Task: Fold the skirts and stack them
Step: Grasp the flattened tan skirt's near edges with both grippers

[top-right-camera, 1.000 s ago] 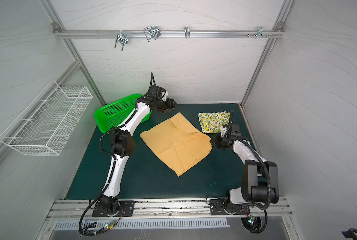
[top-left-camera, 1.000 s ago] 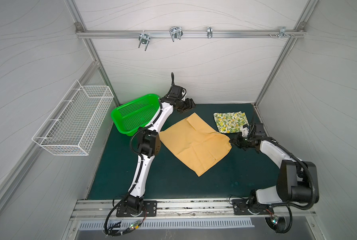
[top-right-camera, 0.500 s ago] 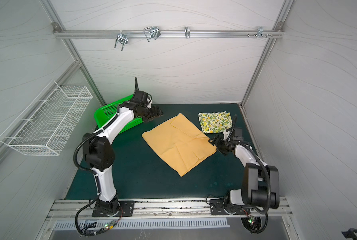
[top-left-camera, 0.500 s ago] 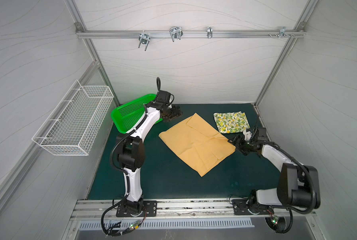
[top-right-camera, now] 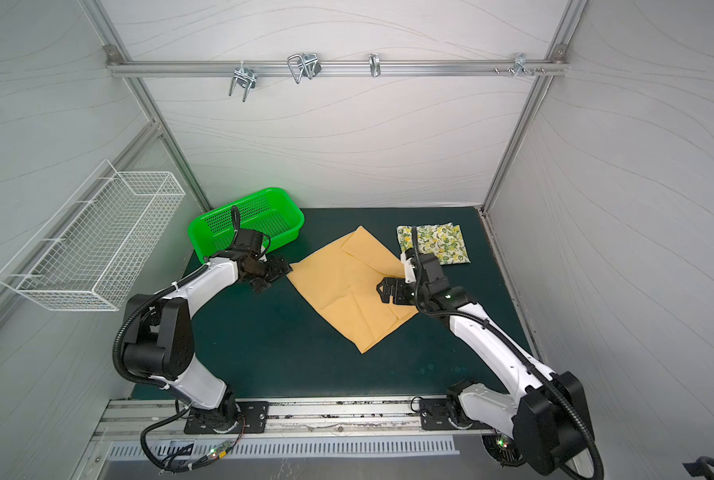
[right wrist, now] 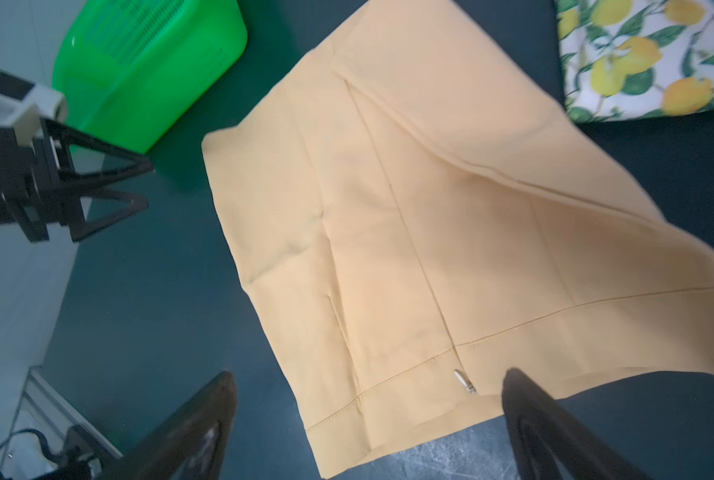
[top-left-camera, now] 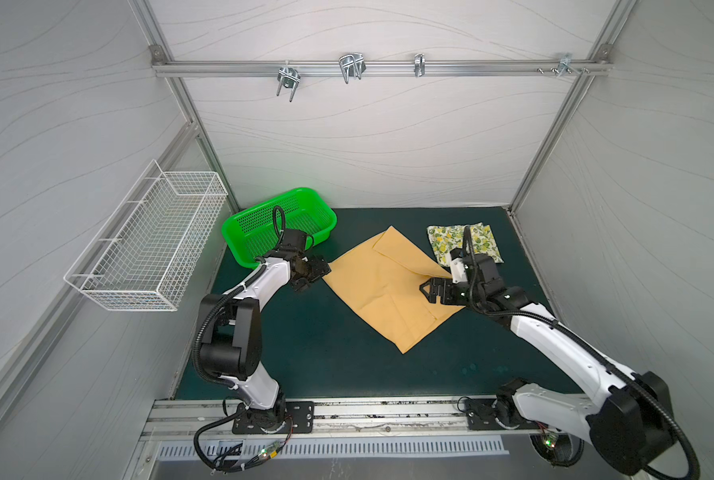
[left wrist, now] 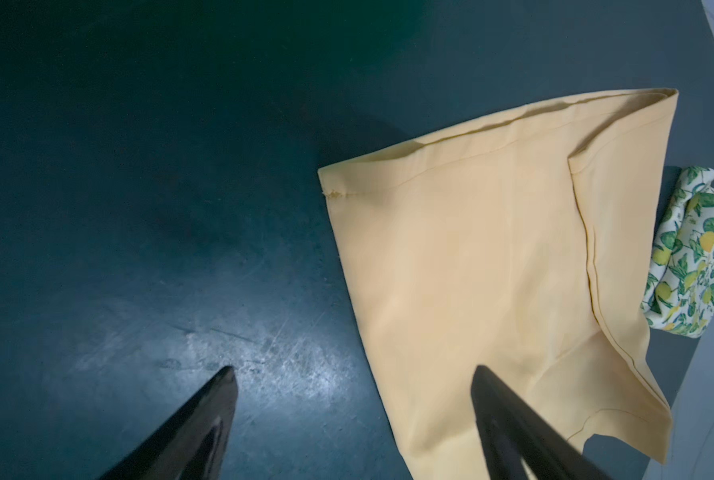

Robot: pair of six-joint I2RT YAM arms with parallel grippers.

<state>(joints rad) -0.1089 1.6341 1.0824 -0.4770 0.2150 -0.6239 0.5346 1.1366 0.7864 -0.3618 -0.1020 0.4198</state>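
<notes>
Mustard skirt (top-left-camera: 384, 291) lies spread flat mid-worktop (top-left-camera: 305, 353), its corners pointing near and far. One flap is folded over along its far-right edge.

Lemon-print skirt (top-left-camera: 486, 245) sits folded at the far right, just beside the mustard one. Green basket (top-left-camera: 305, 218) stands at the far left.

Left end effector (top-left-camera: 316, 276): fingers wide apart, nothing held, at the mustard skirt's left corner. In the left wrist view one finger overlaps the cloth; contact cannot be told.

Right end effector (top-left-camera: 428, 292): fingers fully spread, nothing held, over the skirt's right side, near the zip pull (right wrist: 465, 382) on the waistband.
</notes>
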